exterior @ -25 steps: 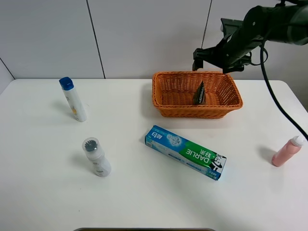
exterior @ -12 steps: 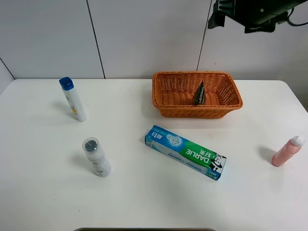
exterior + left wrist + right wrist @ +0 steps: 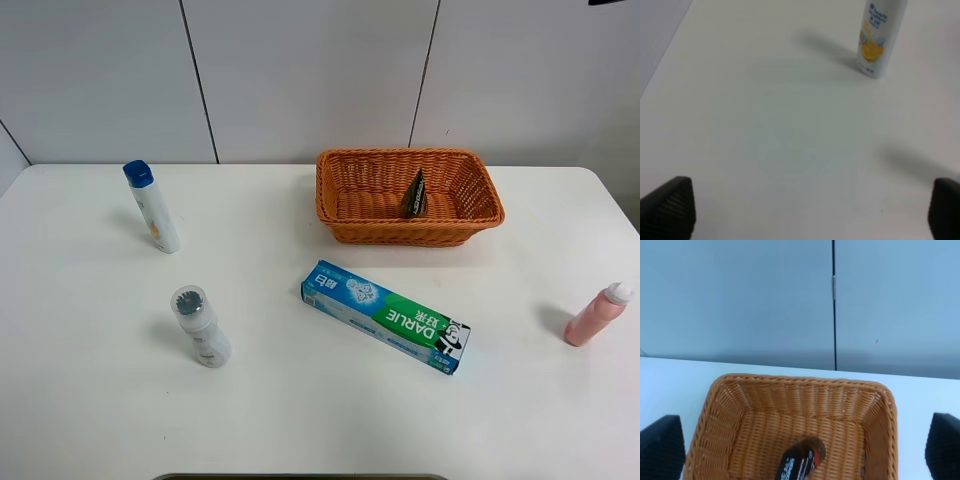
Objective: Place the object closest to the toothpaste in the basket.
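The dark packet (image 3: 415,194) lies inside the basket (image 3: 340,225), well behind the toothpaste (image 3: 386,316) on the surface (image 3: 300,420), so the placing looks done. The right end effector (image 3: 800,455) hangs above, fingers spread wide and empty; the left end effector (image 3: 805,210) is likewise apart. Next, only retreat seems needed.
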